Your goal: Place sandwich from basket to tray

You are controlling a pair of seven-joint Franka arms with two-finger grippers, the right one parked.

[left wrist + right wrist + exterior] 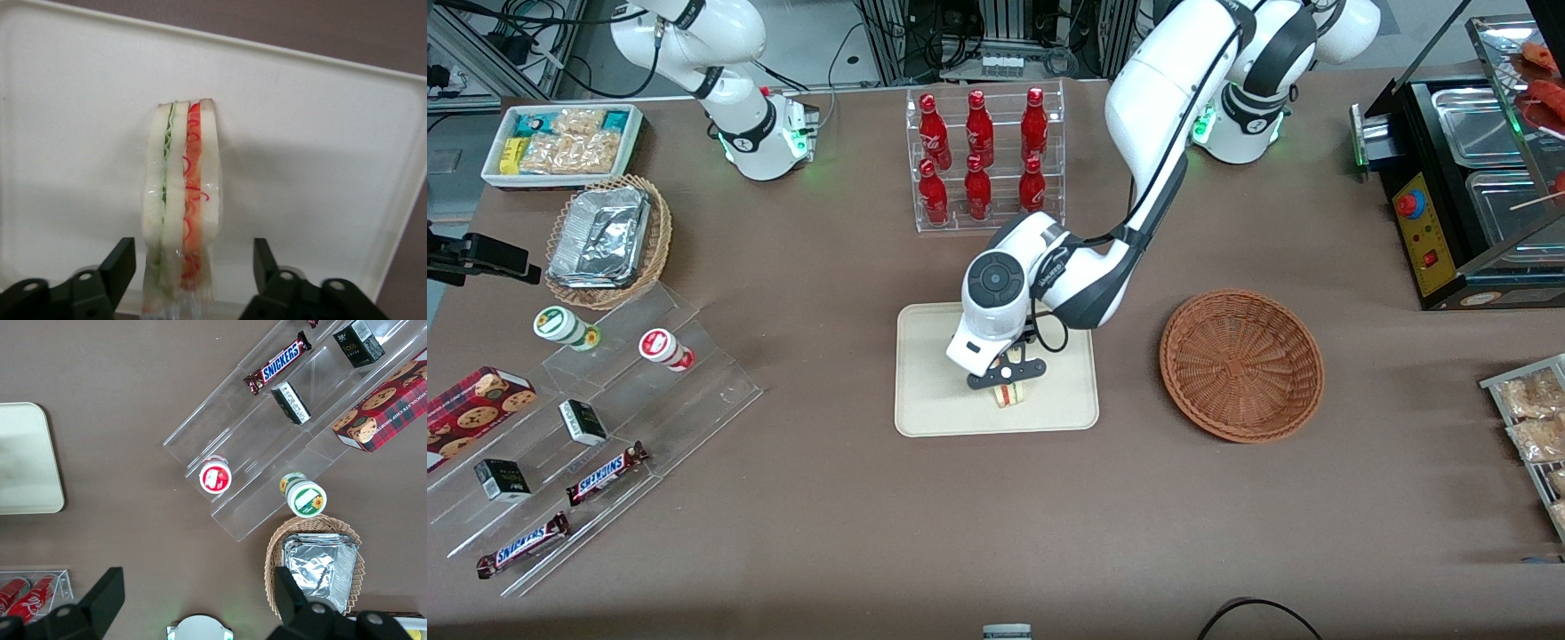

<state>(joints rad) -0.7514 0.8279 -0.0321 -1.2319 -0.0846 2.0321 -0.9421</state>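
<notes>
The sandwich [181, 200] stands on its edge on the tray [925, 418], cut face up; the pincer [193, 273] hangs just over it, fingers [120, 267] spread and clear of both bread sides, gripping nothing. The release looks done; the sound move is a straight lift upward, keeping the fingers wide so the wrap is not snagged and the wedge not tipped. Counted: one sandwich, one tray, two baskets, one now bare; six red bottles [980, 160] in their rack on the desk.
</notes>
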